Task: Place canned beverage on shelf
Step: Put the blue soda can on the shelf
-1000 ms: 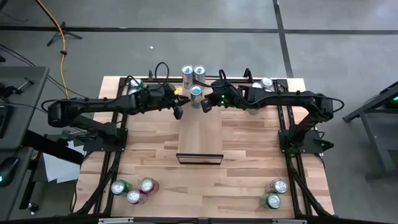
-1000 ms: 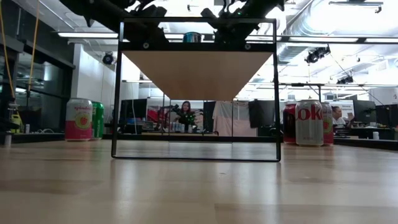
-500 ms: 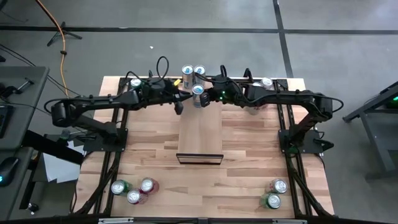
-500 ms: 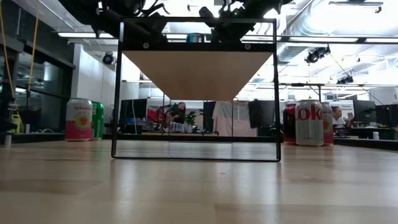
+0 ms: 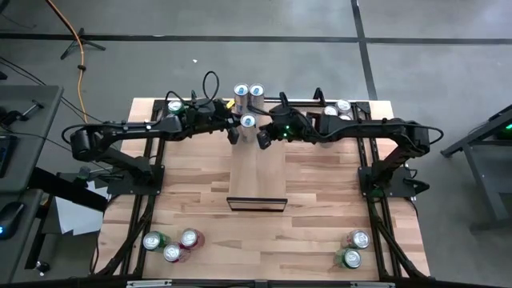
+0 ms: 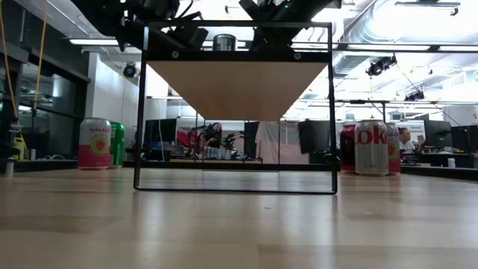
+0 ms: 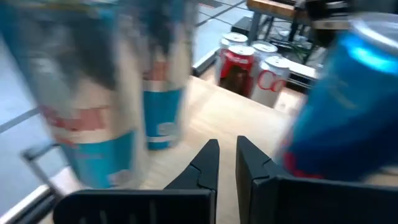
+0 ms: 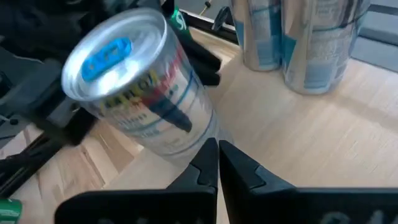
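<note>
At the near short end of the long pale smooth wooden shelf [image 5: 256,172] stands its thin dark frame. Farther back, a slim silver-and-blue metal can [image 5: 248,122] now stands free on it, nudged leftward; the left gripper [image 5: 234,137] and right gripper [image 5: 262,141] flank it, fingers clenched, empty.

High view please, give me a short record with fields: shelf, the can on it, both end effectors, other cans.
shelf: long pale wooden panel, dark frame at its near end
can on shelf: silver and blue can, upright at the far end
left end effector: shut, beside that can, empty
right end effector: shut, beside that can, empty
other cans: two silver and blue cans on the shelf's far end; more at the table corners
</note>
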`<act>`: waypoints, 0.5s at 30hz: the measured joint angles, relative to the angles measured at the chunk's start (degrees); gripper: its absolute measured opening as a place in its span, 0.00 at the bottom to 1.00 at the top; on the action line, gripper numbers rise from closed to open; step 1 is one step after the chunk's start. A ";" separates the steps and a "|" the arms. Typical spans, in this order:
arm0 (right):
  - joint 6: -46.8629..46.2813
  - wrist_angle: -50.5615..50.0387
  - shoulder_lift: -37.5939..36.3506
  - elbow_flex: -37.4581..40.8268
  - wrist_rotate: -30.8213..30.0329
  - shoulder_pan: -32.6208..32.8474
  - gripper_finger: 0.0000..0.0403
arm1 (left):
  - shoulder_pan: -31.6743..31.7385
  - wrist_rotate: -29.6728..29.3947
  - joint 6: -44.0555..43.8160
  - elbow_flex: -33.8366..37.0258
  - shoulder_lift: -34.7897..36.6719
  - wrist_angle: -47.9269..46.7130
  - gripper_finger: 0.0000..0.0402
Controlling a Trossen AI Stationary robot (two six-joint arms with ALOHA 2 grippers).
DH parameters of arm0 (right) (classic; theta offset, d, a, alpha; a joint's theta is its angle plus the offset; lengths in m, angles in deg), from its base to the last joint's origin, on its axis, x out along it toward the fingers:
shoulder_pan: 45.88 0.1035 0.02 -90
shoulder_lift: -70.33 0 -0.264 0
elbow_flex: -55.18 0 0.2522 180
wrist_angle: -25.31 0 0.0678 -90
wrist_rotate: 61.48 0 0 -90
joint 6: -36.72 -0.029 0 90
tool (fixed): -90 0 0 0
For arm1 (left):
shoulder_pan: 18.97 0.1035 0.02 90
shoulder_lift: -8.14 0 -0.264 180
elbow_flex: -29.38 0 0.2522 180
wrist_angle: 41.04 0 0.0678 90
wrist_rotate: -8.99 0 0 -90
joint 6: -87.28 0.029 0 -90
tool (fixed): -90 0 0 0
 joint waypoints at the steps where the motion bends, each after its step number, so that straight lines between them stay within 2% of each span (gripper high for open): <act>1: 0.46 -0.82 0.00 -0.43 -0.11 0.31 0.00 | 0.19 -0.10 0.22 0.00 0.02 -0.01 0.00; 5: 2.89 -7.99 -0.19 -3.52 -0.02 0.97 0.00 | 1.05 -0.03 2.55 0.02 2.18 -2.24 0.00; 10: 11.67 -19.72 -0.72 -12.81 -0.06 0.75 0.00 | 2.28 -0.51 4.43 0.00 10.18 -8.61 0.00; 15: 17.75 -20.65 -0.67 -23.90 2.42 0.69 0.00 | 2.09 -0.47 3.39 -0.02 20.00 -15.27 0.00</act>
